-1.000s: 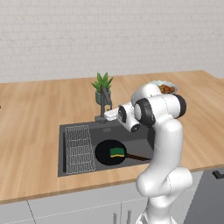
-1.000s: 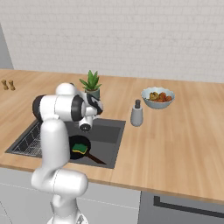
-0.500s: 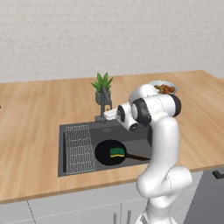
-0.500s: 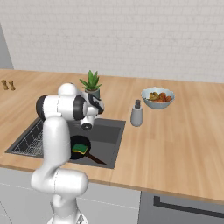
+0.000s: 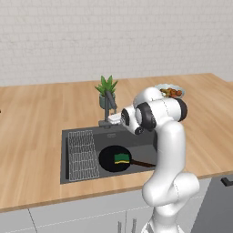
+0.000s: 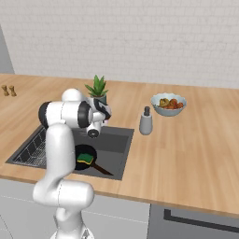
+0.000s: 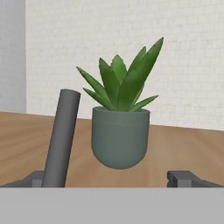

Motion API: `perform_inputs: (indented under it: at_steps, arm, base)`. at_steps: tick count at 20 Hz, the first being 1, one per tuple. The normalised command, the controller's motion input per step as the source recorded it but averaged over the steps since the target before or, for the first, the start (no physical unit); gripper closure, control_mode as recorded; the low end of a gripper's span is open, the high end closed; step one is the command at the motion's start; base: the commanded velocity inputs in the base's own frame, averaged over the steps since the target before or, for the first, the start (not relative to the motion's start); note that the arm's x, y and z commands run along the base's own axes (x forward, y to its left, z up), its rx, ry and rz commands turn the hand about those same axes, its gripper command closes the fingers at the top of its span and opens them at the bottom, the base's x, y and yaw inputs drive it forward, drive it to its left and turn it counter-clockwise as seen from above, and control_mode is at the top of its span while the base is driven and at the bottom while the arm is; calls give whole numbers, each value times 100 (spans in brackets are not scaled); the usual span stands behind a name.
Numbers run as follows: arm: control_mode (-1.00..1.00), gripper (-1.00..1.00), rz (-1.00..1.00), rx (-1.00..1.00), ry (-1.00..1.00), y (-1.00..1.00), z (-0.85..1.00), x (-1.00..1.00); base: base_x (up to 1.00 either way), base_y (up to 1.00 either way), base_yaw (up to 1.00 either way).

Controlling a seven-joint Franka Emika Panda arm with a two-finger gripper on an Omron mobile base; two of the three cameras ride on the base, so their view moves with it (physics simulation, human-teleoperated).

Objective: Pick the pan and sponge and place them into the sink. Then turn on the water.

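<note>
The black pan (image 5: 109, 160) lies in the dark sink (image 5: 102, 136), its thin handle pointing right. On the pan rests the green and yellow sponge (image 5: 121, 158). From the other side, the pan (image 6: 80, 153) and sponge (image 6: 85, 158) sit by the arm's upper link in the sink (image 6: 119, 142). My gripper (image 5: 113, 119) is open and empty, held just above the sink's back edge beside the grey faucet (image 5: 108, 104). In the hand view the gripper (image 7: 107, 180) faces the faucet post (image 7: 61, 140), with fingertips (image 7: 183, 178) wide apart. The water is out of view.
A potted plant (image 5: 106, 88) stands right behind the faucet, filling the middle of the hand view as plant (image 7: 119, 131). A wire rack (image 5: 83, 154) covers the sink's left side. A soap dispenser (image 6: 146, 121) and a bowl of food (image 6: 168, 103) stand on the counter to the right.
The arm's upper links have shifted slightly left in the left base view. The hand stays by the faucet. Pan and sponge have not moved.
</note>
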Motion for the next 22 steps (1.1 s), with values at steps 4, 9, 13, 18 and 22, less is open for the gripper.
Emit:
perform_inputs:
  at_steps: [4, 9, 13, 18, 22]
  arm:
    - [-100, 100, -5, 2, 0, -11, -15, 26]
    - [-100, 100, -7, 10, 0, -48, -5, 13]
    - [-100, 100, -6, 14, 0, -52, -5, 3]
    - [-100, 100, -4, 11, 0, -42, -6, 11]
    - [-100, 100, -3, 11, 0, -43, -8, 13]
  base:
    - [0, 0, 0]
    - [0, 0, 0]
    - [0, 0, 0]
    - [0, 0, 0]
    - [0, 0, 0]
